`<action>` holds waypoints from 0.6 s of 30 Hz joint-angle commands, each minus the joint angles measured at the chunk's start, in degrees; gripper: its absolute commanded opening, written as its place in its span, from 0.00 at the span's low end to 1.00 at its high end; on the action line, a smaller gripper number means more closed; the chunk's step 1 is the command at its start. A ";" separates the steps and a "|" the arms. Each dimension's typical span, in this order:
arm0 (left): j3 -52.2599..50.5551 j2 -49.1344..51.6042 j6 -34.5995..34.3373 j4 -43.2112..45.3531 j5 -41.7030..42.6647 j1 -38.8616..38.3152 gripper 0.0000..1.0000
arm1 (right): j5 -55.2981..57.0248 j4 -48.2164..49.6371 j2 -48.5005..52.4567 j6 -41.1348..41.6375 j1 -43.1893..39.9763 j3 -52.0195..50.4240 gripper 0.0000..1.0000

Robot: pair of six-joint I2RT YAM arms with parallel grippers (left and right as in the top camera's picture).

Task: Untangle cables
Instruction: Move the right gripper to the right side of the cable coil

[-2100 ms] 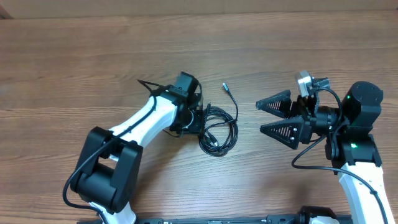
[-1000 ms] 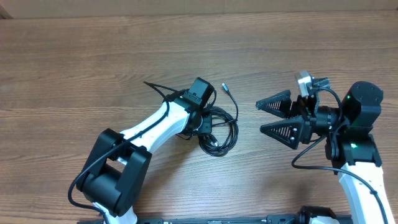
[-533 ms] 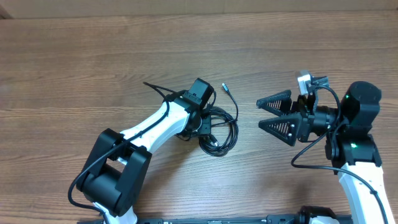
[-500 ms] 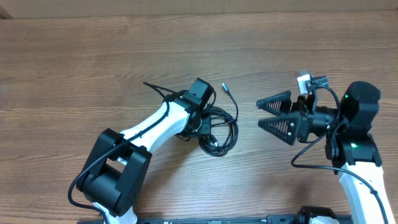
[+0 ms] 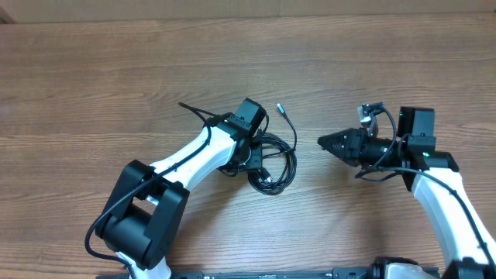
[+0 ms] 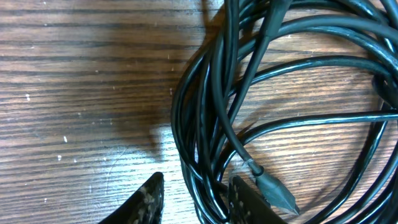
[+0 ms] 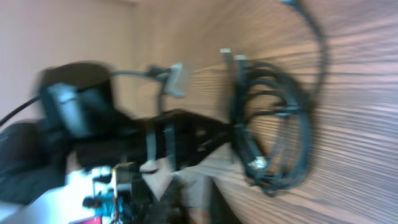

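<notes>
1. Whereas half a second ago the right pincer [image 5: 329, 142] showed two fingers spread wide from above, it is now rolled on edge into one dark point, and its wrist has shifted toward the cables [image 5: 277, 167].
2. Its gap cannot be told; the right wrist view is blurred.
3. Left arm [image 5: 194, 155] and cables lie as before.
4. That arm reaches out bent, its wrist low over the coil's edge.
5. Left pincer [image 6: 198, 180] stands narrowly parted and straddles several strands; one finger [image 6: 149, 196] is apart from them.
6. Cables sit coiled on the table [image 5: 93, 77] between both pincers, one plug [image 5: 281, 108] straying outward.
</notes>
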 commanded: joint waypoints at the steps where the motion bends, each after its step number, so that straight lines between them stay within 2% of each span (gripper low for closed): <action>1: 0.68 0.94 -0.33 0.33 -0.59 -0.44 0.27 | 7.15 -0.13 2.78 0.02 0.28 0.96 0.04; 3: 0.68 0.94 -0.31 0.66 -0.61 -0.44 0.09 | 8.35 -0.68 4.39 0.90 0.42 0.96 0.04; 4: 0.68 0.94 -0.28 0.87 -0.63 -0.44 0.05 | 9.57 -1.01 5.09 1.88 0.63 0.94 0.04; 10: 0.68 0.94 0.94 2.38 -0.81 -0.37 0.04 | 20.44 -2.38 8.85 12.41 6.36 0.94 0.05; 18: 0.68 0.94 11.28 3.87 -2.38 -0.02 0.04 | 34.62 1.64 12.26 30.03 19.10 0.94 0.04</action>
